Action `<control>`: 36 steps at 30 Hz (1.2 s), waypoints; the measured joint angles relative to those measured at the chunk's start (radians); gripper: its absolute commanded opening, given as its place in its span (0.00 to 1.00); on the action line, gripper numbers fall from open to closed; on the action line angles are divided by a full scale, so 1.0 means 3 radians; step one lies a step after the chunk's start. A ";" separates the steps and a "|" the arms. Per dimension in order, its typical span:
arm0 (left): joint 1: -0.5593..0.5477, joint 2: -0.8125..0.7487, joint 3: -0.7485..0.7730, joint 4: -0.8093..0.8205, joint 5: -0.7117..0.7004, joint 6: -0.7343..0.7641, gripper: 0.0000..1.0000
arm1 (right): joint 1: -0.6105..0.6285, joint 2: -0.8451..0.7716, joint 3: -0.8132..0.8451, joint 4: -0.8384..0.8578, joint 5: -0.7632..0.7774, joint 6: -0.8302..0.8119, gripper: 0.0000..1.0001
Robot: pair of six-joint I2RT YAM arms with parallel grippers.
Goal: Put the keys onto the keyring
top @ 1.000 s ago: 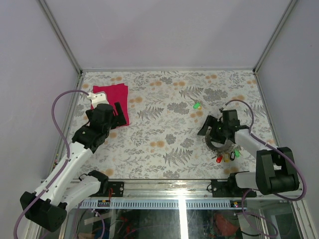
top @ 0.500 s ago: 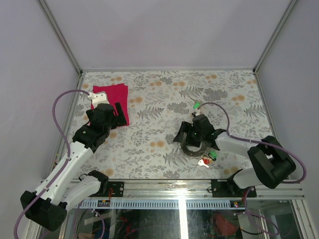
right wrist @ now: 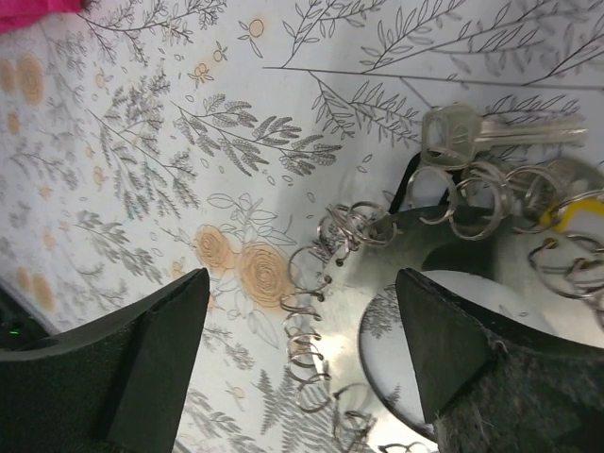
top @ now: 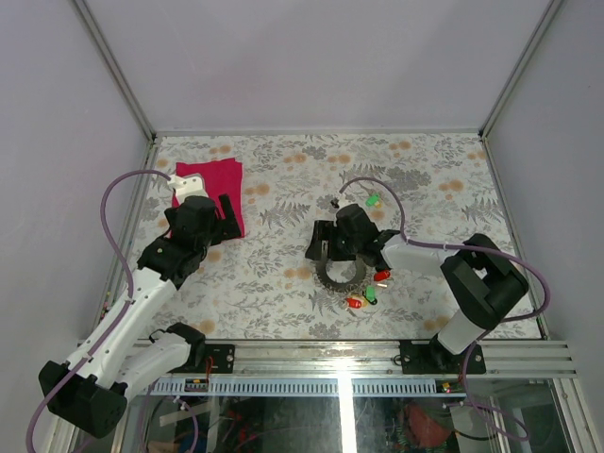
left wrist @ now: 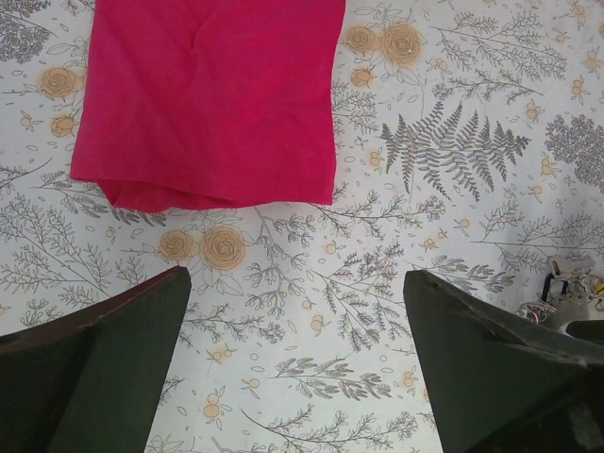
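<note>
The keyring [top: 340,276] lies flat near the table's middle, a wide grey metal ring with red and green keys [top: 368,296] fringing its near side. My right gripper [top: 326,253] is open and low over its left part. In the right wrist view the keyring [right wrist: 354,302] has small wire loops along its rim. One finger [right wrist: 444,349] sits over its open centre and the other stands outside on the cloth. A silver key [right wrist: 453,132] hangs off the far rim. A loose green-headed key [top: 375,200] lies apart, farther back. My left gripper [top: 219,219] is open with nothing in it.
A pink cloth [top: 212,189] lies folded at the back left, just ahead of the left gripper [left wrist: 297,276], and shows as the pink cloth [left wrist: 208,94] in the left wrist view. The floral tablecloth [top: 283,170] covers the table, with metal frame posts at its corners.
My right gripper has swept from the right side of the table toward the middle, and the keyring with its keys has slid along with it. The left arm has stayed still.
</note>
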 measured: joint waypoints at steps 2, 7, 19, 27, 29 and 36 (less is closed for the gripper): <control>0.0000 0.0000 0.0000 0.0000 0.0000 0.0000 1.00 | 0.0000 -0.0045 0.0028 -0.0074 0.0043 -0.0189 0.89; 0.0000 -0.0001 0.0000 0.0001 0.0004 0.0004 1.00 | 0.0000 -0.0285 0.0052 -0.0463 0.0117 -0.0743 0.88; 0.0000 -0.0043 -0.0001 0.0006 0.0098 0.0117 1.00 | 0.0000 -0.0273 0.0965 -0.1537 0.0209 -0.1705 0.61; 0.0000 -0.0061 -0.0001 0.0008 0.0125 0.0128 1.00 | 0.0214 -0.0052 0.1119 -0.1780 0.0226 -0.1459 0.55; 0.0000 -0.0061 -0.0001 0.0008 0.0126 0.0128 1.00 | 0.0365 0.0024 0.1119 -0.1822 0.0346 -0.1310 0.53; 0.0000 -0.0061 -0.0001 0.0008 0.0132 0.0128 1.00 | 0.0693 0.0242 0.1132 -0.1995 0.0738 -0.0738 0.50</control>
